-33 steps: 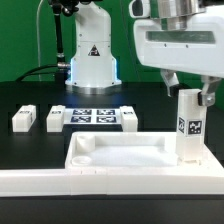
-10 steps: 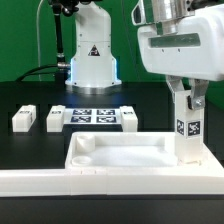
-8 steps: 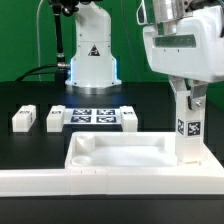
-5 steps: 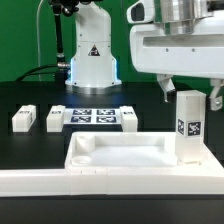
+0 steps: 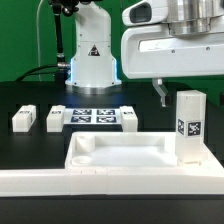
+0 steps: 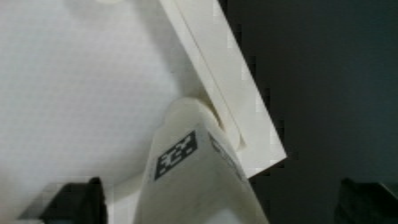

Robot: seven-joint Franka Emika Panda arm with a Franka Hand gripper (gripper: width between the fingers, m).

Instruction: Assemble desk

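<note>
- Desk top [image 5: 118,150] lies flat, rim up, on the black worktop [image 5: 30,145] in the lower middle of the exterior view.
- One upright leg [image 5: 188,125] stands at the desk top's corner on the exterior view's right, with its black-and-white tag facing the camera. I cannot tell whether it is fully seated.
- My tool [image 5: 186,88] hangs just above that leg, released, with the jaws spread wide and nothing held.
- One dark finger [image 5: 160,91] shows on the exterior view's left of the leg, clear of it.
- On the wrist view I see the same leg [image 6: 187,160] rising toward the camera between the two dark fingertips [image 6: 71,200], with a gap on each side.
- There the leg's far end meets the raised rim [image 6: 222,70] at the edge of the flat white panel [image 6: 71,80].
- Two loose legs lie on the worktop at the exterior view's middle left, the first loose leg [image 5: 23,119] near the second loose leg [image 5: 54,119] but apart from it.
- The marker board [image 5: 90,115] lies flat just to the right of them, and a third small white piece [image 5: 128,117] sits just beside its right edge.
- A long white rail [image 5: 60,185] runs across the bottom of the exterior view, in front of the desk top.
- The arm's base [image 5: 90,55] stands behind the marker board, in the upper middle left.
</note>
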